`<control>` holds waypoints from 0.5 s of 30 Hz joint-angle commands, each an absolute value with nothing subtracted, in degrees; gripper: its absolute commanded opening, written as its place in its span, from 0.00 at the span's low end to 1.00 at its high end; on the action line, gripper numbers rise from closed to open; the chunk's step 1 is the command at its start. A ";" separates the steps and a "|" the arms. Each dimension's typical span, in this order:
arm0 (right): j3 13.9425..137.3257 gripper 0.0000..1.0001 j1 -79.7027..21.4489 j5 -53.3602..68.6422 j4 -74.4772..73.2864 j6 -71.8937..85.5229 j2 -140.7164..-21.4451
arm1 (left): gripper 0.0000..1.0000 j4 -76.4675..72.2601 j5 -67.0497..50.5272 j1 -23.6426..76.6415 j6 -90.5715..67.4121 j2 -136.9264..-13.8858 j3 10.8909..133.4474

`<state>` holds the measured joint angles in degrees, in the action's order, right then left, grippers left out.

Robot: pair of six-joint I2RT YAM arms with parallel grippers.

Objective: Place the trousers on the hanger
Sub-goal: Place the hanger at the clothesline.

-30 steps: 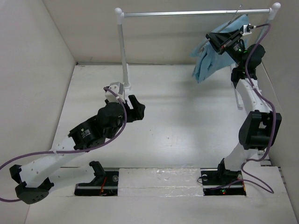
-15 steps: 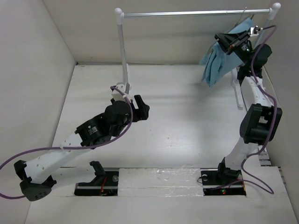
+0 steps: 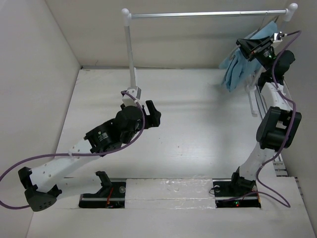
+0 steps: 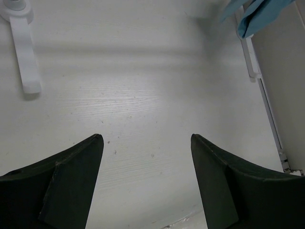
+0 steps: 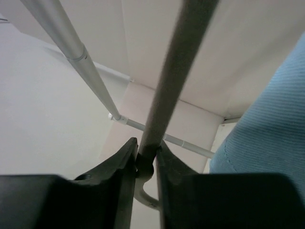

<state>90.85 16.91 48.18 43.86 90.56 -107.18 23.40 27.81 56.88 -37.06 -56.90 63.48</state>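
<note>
One pair of blue trousers hangs on the wire hanger, by the right end of the rack, and could slide off if the hanger tips. The right gripper pinches the hanger's wire; the left gripper is spread wide over the table. There is one hanger, one rack and two grippers.

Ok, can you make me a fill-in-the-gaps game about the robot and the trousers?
1. The trousers are ____ in colour.
2. The right gripper is pinching the thin wire of the ____.
3. The left gripper is ____ and holds nothing.
Missing words: blue; hanger; open.
</note>
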 commanded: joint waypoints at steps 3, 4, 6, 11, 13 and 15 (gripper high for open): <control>89.13 0.60 18.01 49.92 55.46 85.52 -102.40 | 0.72 21.44 27.95 56.95 -37.71 -58.18 66.71; 88.86 0.65 18.54 50.18 54.85 84.91 -101.35 | 0.73 21.53 28.04 56.95 -37.44 -58.27 66.97; 88.77 0.70 19.15 51.24 50.99 81.66 -100.20 | 0.75 21.36 28.56 56.95 -37.00 -58.45 67.85; 90.61 1.00 21.44 51.16 30.13 65.18 -93.98 | 0.84 21.09 29.18 56.95 -35.42 -60.02 70.83; 90.97 1.00 22.32 49.75 22.45 56.31 -91.68 | 0.89 21.79 29.09 56.95 -34.98 -61.34 72.94; 91.66 1.00 23.90 45.28 10.07 48.64 -87.83 | 0.95 22.15 29.44 56.95 -35.07 -62.14 75.05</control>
